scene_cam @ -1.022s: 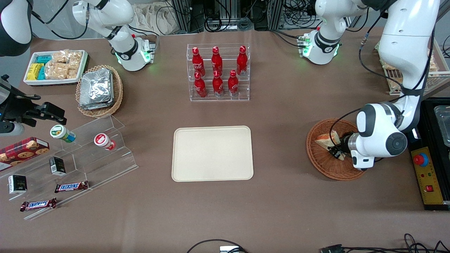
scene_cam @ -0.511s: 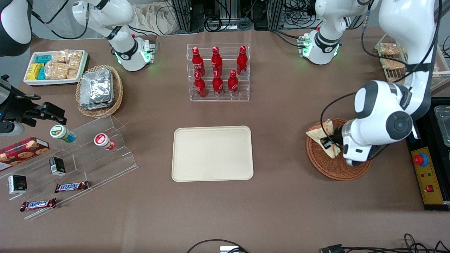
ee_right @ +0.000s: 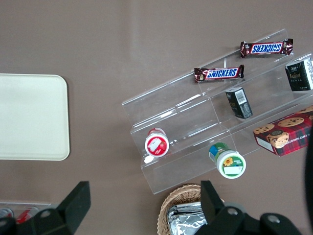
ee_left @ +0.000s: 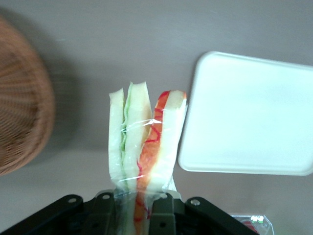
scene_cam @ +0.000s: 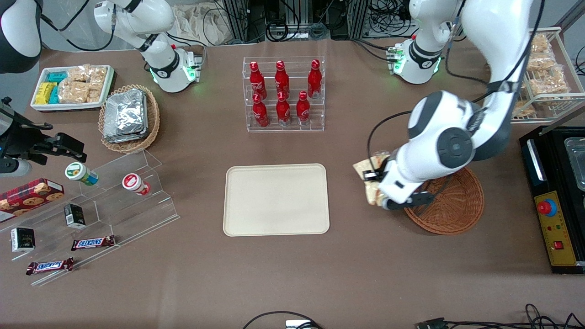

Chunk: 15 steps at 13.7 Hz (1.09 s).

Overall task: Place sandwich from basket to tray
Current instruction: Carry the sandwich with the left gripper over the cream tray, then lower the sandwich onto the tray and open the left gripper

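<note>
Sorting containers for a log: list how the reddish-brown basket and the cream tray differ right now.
The basket is round, woven reddish-brown wicker; the tray is a smooth cream rectangle with rounded corners. The basket lies toward the working arm's end and is partly covered by the arm; the tray lies mid-table in full view. The gripper, shut on the sandwich, hangs between them. Both hold nothing.

sandwich (ee_left: 145,147): white, green, orange-red (clear wrap) | basket (scene_cam: 450,205): reddish-brown weave | tray (scene_cam: 276,199): cream | tool (ee_left: 133,211): black
</note>
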Tool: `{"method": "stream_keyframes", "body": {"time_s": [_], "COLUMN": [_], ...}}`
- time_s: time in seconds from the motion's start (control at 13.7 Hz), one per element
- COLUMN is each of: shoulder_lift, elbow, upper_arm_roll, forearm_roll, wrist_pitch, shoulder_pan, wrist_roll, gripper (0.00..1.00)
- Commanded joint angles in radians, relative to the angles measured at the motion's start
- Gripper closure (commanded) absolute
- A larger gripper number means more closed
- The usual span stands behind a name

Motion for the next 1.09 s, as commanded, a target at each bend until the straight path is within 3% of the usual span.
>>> {"method": "stream_keyframes", "body": {"time_s": [0.0,0.36,0.73,0.8,0.88,0.95,1.02], "shoulder_lift": [0.183,0.360,0.435,0.443,0.446,0.446,0.445], "elbow": [0.170,0.223,0.221,0.221,0.221,0.218,0.218], "upper_arm_roll": [0.000,0.003,0.006,0.006,0.006,0.006,0.008], "forearm_roll": [0.006,0.009,0.033,0.041,0.039,0.042,0.044], "wrist_pitch": [-0.008,0.091,0.173,0.174,0.177,0.185,0.197], "shoulder_pan": [-0.102,-0.167,-0.204,-0.204,-0.204,-0.204,-0.204], "wrist_roll": [0.039,0.172,0.177,0.176,0.177,0.177,0.179], "gripper": [1.00,1.00,0.91,0.81,0.50,0.01,0.00]}}
